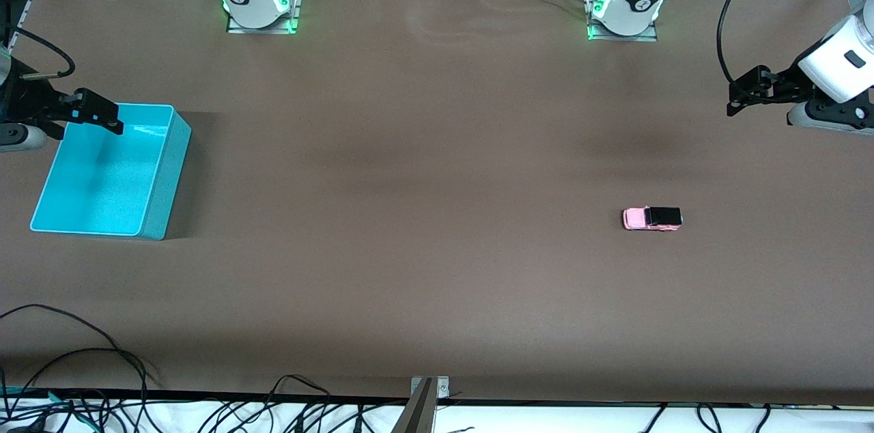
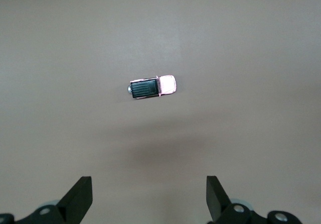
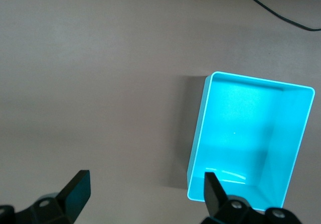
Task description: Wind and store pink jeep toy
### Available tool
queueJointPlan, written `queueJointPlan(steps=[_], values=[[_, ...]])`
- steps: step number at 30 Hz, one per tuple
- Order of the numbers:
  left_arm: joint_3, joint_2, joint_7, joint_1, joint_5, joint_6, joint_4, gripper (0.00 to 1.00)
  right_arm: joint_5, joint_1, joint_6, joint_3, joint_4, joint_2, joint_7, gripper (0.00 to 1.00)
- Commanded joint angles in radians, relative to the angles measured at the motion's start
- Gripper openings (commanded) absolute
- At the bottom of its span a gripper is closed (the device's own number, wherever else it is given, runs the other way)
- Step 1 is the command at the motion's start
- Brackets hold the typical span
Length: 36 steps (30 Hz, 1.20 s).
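The left gripper (image 2: 148,201) hangs in the air over the left arm's end of the table, its two fingers (image 2: 80,196) spread wide with nothing between them and touching nothing. The right gripper (image 3: 143,196) is up over the right arm's end of the table, above the edge of the turquoise bin (image 1: 164,166); its fingers (image 3: 77,189) are spread just as wide and hold nothing. The pink jeep toy (image 1: 652,218) stands on its wheels on the bare table toward the left arm's end, well apart from the bin and nearer the front camera than the left arm's base; in the left wrist view the jeep (image 2: 152,87) shows from above, black roof and pink hood. The bin (image 3: 296,133) is open at the top with nothing in it. No writing can be read on the toy or the bin. The table (image 1: 423,214) is covered in a plain brown mat, and black cables (image 1: 89,378) trail along the edge nearest the front camera.
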Motion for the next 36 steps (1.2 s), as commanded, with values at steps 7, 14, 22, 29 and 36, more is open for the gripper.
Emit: queueJointPlan(steps=[7,14,22,29,36], values=[[0.002,0.005,0.007,0.04,0.009,-0.035,0.025,1.0,-0.015,0.001,-0.008,0.003,0.028,0.013,0.011,1.0],[0.002,0.008,0.036,0.049,0.011,-0.068,0.023,1.0,-0.017,0.001,-0.008,0.003,0.028,0.013,0.011,1.0],[0.001,0.043,0.141,0.041,0.012,-0.069,0.025,1.0,-0.017,0.001,-0.009,0.003,0.028,0.013,0.011,1.0],[0.001,0.103,0.307,0.043,0.012,-0.065,0.025,1.0,-0.015,0.001,-0.009,0.003,0.028,0.013,0.009,1.0],[-0.002,0.161,0.394,0.034,0.015,-0.009,0.023,1.0,-0.015,0.001,-0.008,0.003,0.028,0.013,0.011,1.0]])
